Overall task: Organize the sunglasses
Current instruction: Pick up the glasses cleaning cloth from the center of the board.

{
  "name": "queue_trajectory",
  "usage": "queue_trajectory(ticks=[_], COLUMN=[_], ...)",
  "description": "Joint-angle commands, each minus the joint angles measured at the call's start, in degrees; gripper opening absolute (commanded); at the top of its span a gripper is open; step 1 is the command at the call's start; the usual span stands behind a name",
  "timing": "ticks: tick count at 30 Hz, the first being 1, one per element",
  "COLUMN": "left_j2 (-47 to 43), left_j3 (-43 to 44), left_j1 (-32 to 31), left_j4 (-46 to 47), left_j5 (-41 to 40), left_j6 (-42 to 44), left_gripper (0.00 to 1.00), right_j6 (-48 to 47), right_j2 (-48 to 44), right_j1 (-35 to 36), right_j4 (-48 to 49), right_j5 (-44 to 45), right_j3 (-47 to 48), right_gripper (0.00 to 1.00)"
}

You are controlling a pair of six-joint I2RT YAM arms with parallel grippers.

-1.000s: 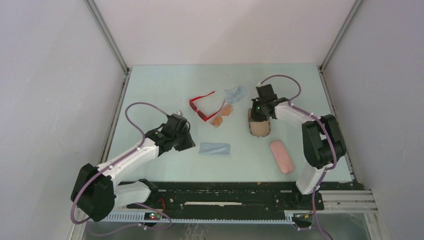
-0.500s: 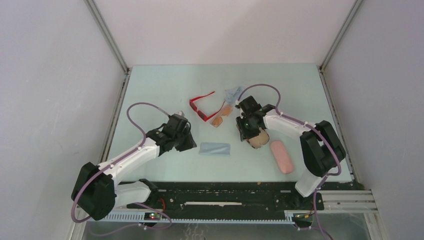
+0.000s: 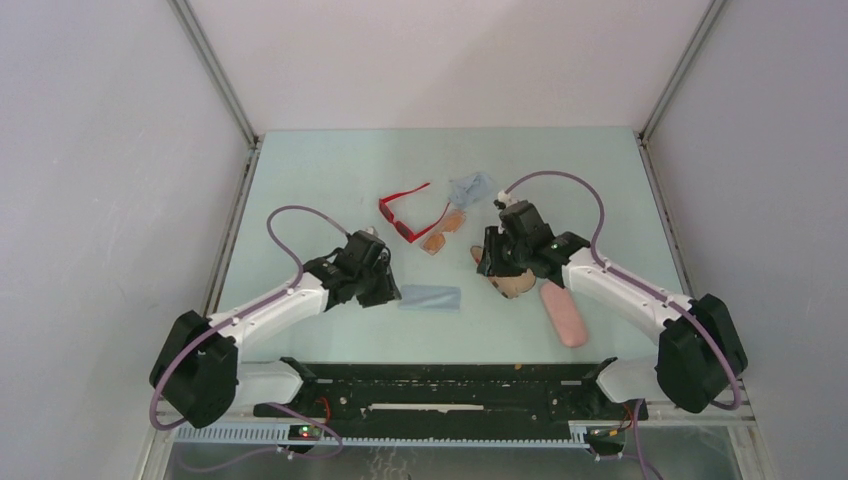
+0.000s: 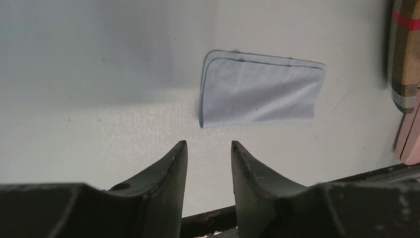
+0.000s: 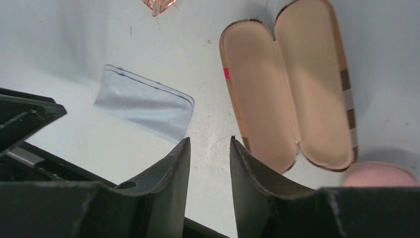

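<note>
Right gripper releases plaid case, now lying open, seemingly shifted nearer pink case. Left gripper edges toward folded cloth.

Left arm and right arm: white link shells, black joint housings; a mauve cable looped along each. Left end effector and right end effector were matte black with tapered fingers.
</note>
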Motion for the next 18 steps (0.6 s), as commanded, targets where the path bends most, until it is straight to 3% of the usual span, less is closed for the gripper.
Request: queue_trajectory(ticks=[1,8,18], left_j2=[1.1,3.8,10.3], left_j3=[0.1,-0.8,-2.3], left_j1=[-1.1,-1.4,-1.3], left_j4=[2.5,5.4,11.1], left_j5=[0.5,0.2,0.5], left_j6=[-1.0,-0.1,0.5], left_gripper=[0.43,0.44,0.45], right_j6=[11.2,17.7,24.5], right_j2=[-1.7,2.3,8.8], right_j1=[4.2,14.3,14.7], right_j4=[8.8,15.3,16.7], right_j5=[-1.6,3.9,9.7], right_j3=[-5.2,-7.9,-9.0], right_gripper=[0.43,0.43,0.44])
